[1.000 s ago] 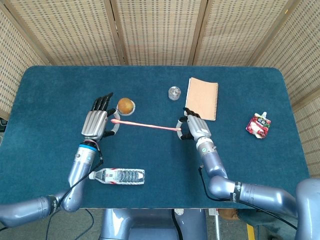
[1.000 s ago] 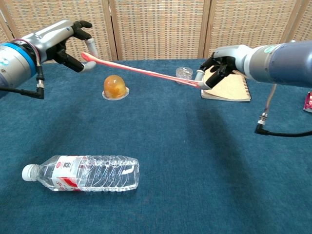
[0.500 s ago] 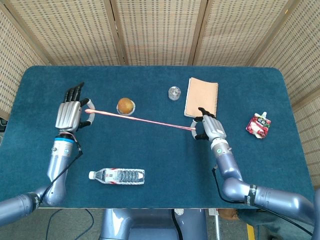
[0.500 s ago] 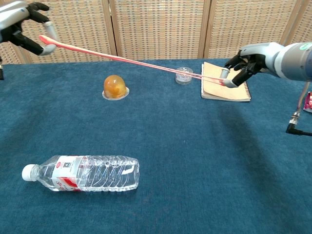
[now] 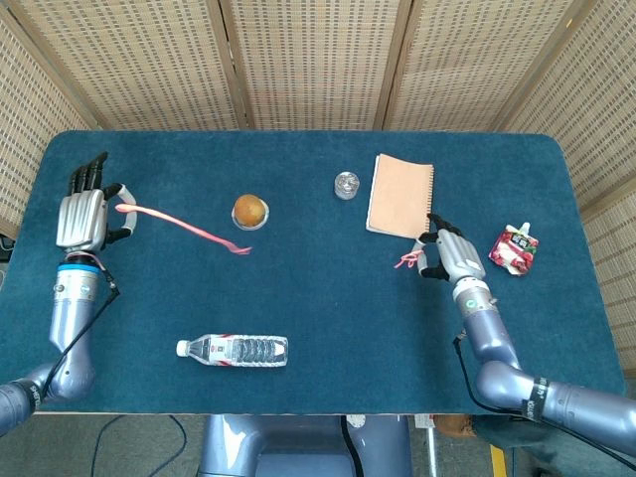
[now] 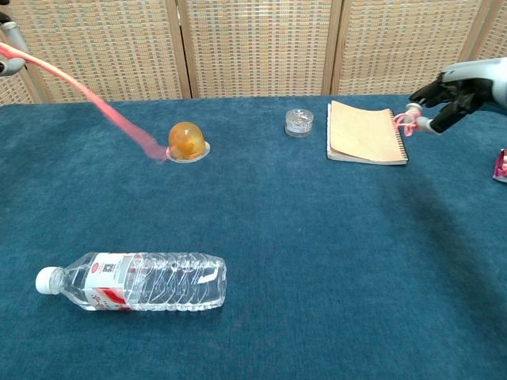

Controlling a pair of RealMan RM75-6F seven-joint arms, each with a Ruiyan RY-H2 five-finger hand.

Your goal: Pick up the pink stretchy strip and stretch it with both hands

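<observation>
The pink stretchy strip [image 5: 184, 227] now shows as two separate parts. My left hand [image 5: 83, 215] is raised at the far left and pinches one end. The long part trails loose and blurred to the right, and its free end hangs near the orange ball [image 5: 250, 211]. The chest view shows this long part of the strip [image 6: 103, 101] sloping down from the top left corner. My right hand [image 5: 452, 254] is at the right, beside the notebook's near corner. It pinches a short curled pink piece [image 5: 406, 261]; in the chest view, the pink piece [image 6: 405, 120] sits at my right hand [image 6: 459, 93].
The orange ball stands on a small disc. A water bottle [image 5: 234, 350] lies on its side near the front edge. A clear round jar [image 5: 346, 184] and a tan spiral notebook [image 5: 400, 195] lie at the back. A red packet [image 5: 514, 248] is at the far right of the blue table [image 5: 328, 298].
Both hands moved further apart. The strip, taut between them before, is no longer a single line: the long part has sprung back toward my left hand and a short curl stays at my right.
</observation>
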